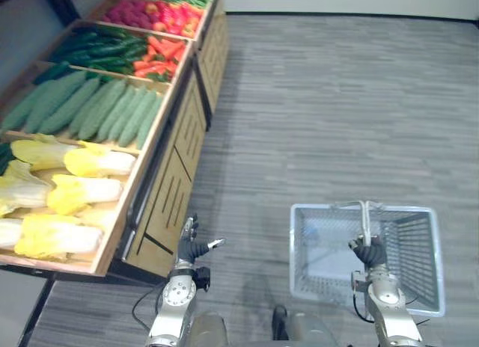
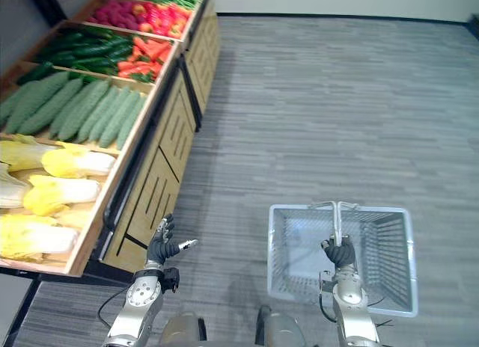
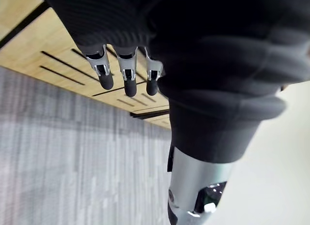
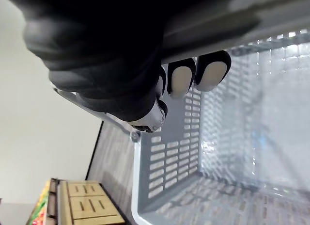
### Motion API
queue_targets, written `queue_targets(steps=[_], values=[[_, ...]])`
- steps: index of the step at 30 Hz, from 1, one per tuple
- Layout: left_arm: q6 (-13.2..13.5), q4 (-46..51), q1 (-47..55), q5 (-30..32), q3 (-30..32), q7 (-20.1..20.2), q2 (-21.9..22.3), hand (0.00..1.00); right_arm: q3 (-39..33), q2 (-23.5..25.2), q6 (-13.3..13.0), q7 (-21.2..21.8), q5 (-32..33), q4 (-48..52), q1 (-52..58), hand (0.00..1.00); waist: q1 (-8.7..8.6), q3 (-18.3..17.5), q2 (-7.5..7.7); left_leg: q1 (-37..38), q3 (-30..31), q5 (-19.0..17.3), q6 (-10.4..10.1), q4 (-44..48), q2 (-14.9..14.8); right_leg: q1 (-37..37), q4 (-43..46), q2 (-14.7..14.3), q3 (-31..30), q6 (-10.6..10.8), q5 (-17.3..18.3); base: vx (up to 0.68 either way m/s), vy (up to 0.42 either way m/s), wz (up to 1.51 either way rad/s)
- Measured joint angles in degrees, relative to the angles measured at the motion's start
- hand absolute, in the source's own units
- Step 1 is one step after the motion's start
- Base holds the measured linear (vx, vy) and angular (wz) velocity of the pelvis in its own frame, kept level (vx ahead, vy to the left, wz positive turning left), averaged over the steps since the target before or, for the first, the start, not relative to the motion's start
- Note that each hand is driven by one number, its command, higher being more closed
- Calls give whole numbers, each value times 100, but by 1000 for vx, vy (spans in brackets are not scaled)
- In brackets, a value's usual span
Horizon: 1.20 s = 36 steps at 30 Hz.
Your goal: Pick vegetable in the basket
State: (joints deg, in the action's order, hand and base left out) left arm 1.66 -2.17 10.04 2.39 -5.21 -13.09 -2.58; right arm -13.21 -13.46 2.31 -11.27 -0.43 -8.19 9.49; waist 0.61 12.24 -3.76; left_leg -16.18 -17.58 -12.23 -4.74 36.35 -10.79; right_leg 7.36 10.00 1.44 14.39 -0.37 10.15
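Right hand (image 1: pixel 368 251) grips the handle (image 1: pixel 364 216) of the empty grey basket (image 1: pixel 299 242). Left hand (image 1: pixel 193 248) hangs slack-fingered, holding nothing. The vegetables (image 1: pixel 97 111) all lie on the wooden stand (image 1: pixel 161 205), none picked yet.

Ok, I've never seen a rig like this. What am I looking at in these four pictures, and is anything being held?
This is a two-legged humanoid robot with two arms. The two wide pictures come from cameras in its head, looking down. The two close ones come from a camera on each wrist.

On the robot's left is a wooden stand with trays of cabbages, long pale green vegetables and carrots.

The left hand hangs beside the stand with relaxed fingers and holds nothing. The right hand is curled round the basket handle. The grey plastic basket looks empty, so no vegetable has been picked yet.
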Motion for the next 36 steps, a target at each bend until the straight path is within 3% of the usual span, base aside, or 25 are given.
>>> queue_targets(steps=[1,2,3,4,6,7,8,9,10,11,12,14,16,17,19,20,21,22,23,26,28,30,36], values=[[2,109,7,50,11,-32,17,0,-55,-56,-8,-5,1,-24,67,100,0,-32,-53,8,-178,245,-75,-514,79,96,-1,-8,66,76,104,431,76,64],[19,364,28,211,82,-166,40,0,-179,-121,-94,-27,0,-190,172,100,12,-111,-130,67,-652,756,807,-1166,164,281,58,-25,180,202,344,480,106,84],[44,525,-13,337,237,-282,29,0,-243,-67,-95,-43,3,-498,160,100,-23,-207,41,187,-859,694,929,-1435,438,384,119,250,309,343,481,487,112,87],[46,628,-18,444,292,-369,46,0,-270,-71,-98,-64,4,-603,156,100,-15,-226,122,181,-1034,679,954,-1463,536,378,112,320,334,364,491,493,126,89],[85,1052,46,757,510,-608,128,0,-307,-27,-96,-112,-11,-944,105,100,21,-251,144,230,-1066,366,1437,-1427,758,465,294,486,342,482,559,456,123,81],[86,1097,53,809,535,-637,142,0,-300,-26,-94,-101,-17,-1031,103,100,31,-245,160,298,-1047,322,1484,-1448,861,463,506,527,341,515,574,452,111,103],[88,1137,90,1002,549,-729,180,0,-309,-23,-94,-98,-39,-1220,112,100,6,-238,171,511,-833,200,1465,-1573,1071,368,1244,673,403,606,531,460,104,130],[88,1202,131,1122,551,-766,185,0,-308,-2,-90,-93,-72,-1439,120,100,-9,-244,176,799,-472,165,1451,-1782,1313,10,2520,911,354,937,239,580,95,165],[85,1250,139,1222,546,-835,174,0,-307,34,-74,-88,-76,-1563,163,100,-74,-241,198,1014,-178,145,1443,-1940,1430,-304,3462,1030,156,957,-26,493,38,144],[82,1294,148,1301,540,-887,166,0,-296,69,-55,-76,-76,-1618,185,100,-84,-235,216,1112,34,126,1451,-1989,1510,-546,4019,1030,-29,847,87,555,-83,154],[78,1387,230,1465,551,-1053,147,0,-319,201,-52,-120,-12,-1673,162,100,-121,-238,205,1332,402,78,1439,-2041,1531,-1101,4678,924,-441,554,331,437,-120,121],[50,1439,290,1628,506,-1129,116,0,-325,336,-100,-121,6,-1693,190,100,-132,-229,220,1564,799,53,1404,-2063,1497,-1497,4574,748,-707,417,576,427,-153,123],[4,1619,284,1648,356,-1204,128,0,-308,436,-250,-98,47,-1456,383,100,-131,-233,237,1812,1449,-82,1180,-1935,1321,-1962,3772,404,-1321,267,794,368,-233,150],[7,1666,282,1650,308,-1212,127,0,-298,465,-305,-94,83,-1398,441,100,-129,-246,265,1809,1592,-122,1146,-1847,1289,-2026,3492,293,-1479,271,792,393,-338,159],[10,1732,217,1658,200,-1212,122,0,-275,594,-452,-92,208,-1294,614,100,-102,-202,450,1672,2241,-489,800,-1306,1192,-2191,2424,-15,-2485,351,689,303,-372,177],[10,1736,220,1655,176,-1204,106,0,-248,631,-451,-89,237,-1289,680,100,-128,-224,533,1554,2434,-657,665,-1103,1213,-2143,2117,-13,-2719,410,612,223,-396,210],[7,1679,206,1654,141,-1192,74,0,-202,643,-456,-88,303,-1362,818,100,-160,-197,669,1477,2637,-1033,404,-815,1213,-2121,2233,77,-2590,637,358,166,-340,159],[-16,1626,258,1635,94,-1173,135,0,-201,629,-431,-81,366,-1431,833,100,-94,-183,681,1463,2720,-1051,369,-768,1140,-2120,2345,56,-2438,542,443,213,-410,147],[-22,1597,321,1627,-4,-1141,194,0,-203,626,-435,-82,448,-1461,857,100,63,-226,575,1387,2757,-1018,316,-741,998,-2125,2444,50,-2136,400,551,173,-372,105],[-19,1596,229,1617,-96,-1042,202,0,-178,598,-424,0,564,-1534,785,100,58,-264,446,1196,2811,-697,-42,-1076,768,-2120,2400,187,-1399,254,631,140,-302,129],[-19,1588,195,1589,-93,-1017,197,0,-156,624,-422,24,633,-1584,778,100,58,-265,440,1196,2708,-472,-110,-1374,638,-2061,2324,241,-1146,209,605,36,-233,80],[-25,1329,-10,1615,-96,-962,147,0,-165,620,-426,17,644,-1642,787,100,44,-263,449,1171,2225,-219,-91,-1635,507,-1950,2191,347,-890,160,580,-39,-130,64],[-169,614,-605,1652,-15,-973,-298,0,-158,629,-468,18,667,-1892,783,100,19,-271,494,1137,1555,-101,-123,-1846,362,-1938,1968,446,-851,182,483,-69,14,8]])
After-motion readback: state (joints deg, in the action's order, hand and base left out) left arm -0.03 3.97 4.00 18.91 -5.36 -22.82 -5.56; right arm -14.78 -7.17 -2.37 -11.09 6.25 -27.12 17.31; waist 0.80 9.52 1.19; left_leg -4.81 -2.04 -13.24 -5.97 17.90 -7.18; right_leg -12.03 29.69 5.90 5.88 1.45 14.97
